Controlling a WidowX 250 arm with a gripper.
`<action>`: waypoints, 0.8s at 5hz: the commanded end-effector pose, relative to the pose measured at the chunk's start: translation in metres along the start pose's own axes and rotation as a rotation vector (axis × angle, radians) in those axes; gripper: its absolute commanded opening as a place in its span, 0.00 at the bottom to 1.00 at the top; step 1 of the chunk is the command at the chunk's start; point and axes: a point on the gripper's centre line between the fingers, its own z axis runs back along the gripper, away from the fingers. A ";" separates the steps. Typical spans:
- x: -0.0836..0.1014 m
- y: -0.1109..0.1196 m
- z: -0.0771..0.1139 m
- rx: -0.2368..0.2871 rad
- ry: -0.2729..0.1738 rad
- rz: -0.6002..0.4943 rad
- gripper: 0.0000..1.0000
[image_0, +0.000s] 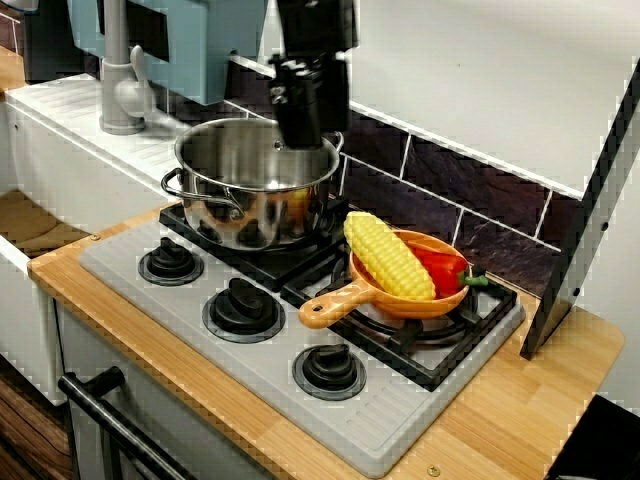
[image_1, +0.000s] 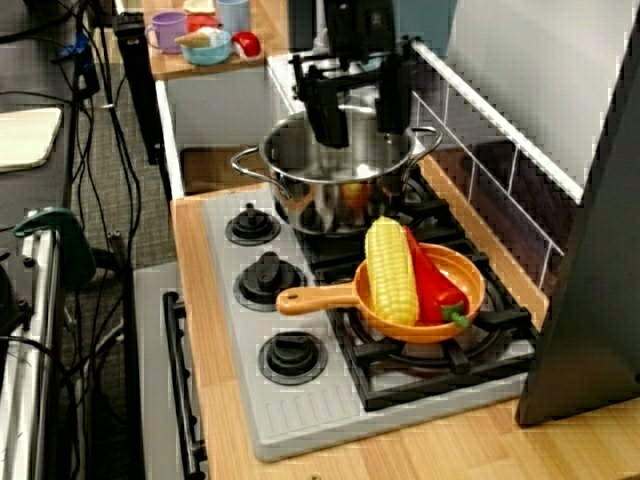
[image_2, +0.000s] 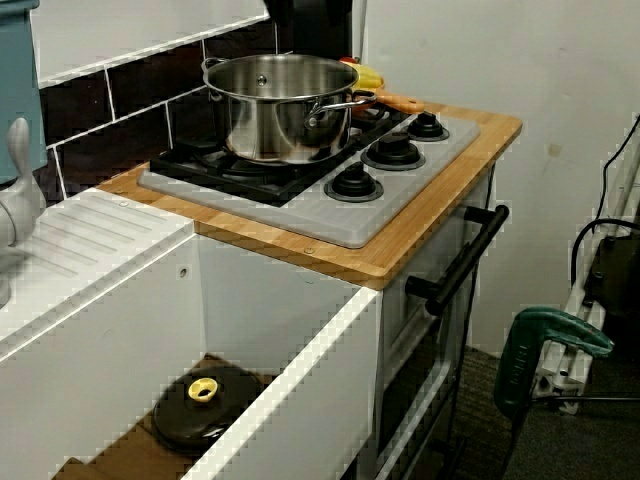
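Observation:
My black gripper (image_1: 358, 118) hangs over the mouth of a steel pot (image_1: 340, 175) on the stove's back-left burner. In the view from above its two fingers (image_1: 325, 115) stand apart, open, with nothing between them, their tips just above the rim. The view from the stove's front shows the gripper (image_0: 300, 135) hovering just above the pot (image_0: 255, 190). To the right, on the neighbouring burner, an orange pan (image_0: 400, 295) holds a yellow corn cob (image_0: 388, 255) and a red pepper (image_0: 445, 270). What is inside the pot is hidden.
Three black knobs (image_0: 240, 305) line the grey stove front. A faucet (image_0: 122, 90) and a sink lie to the left; a black lid (image_2: 205, 405) rests in the basin. A dark slanted board (image_0: 585, 210) stands on the right. Cups (image_1: 205, 35) sit on a far shelf.

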 end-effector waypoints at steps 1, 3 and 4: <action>0.033 -0.016 0.014 0.126 0.000 -0.087 1.00; 0.043 -0.016 -0.006 0.143 0.022 -0.138 1.00; 0.042 -0.016 -0.010 0.139 0.022 -0.141 1.00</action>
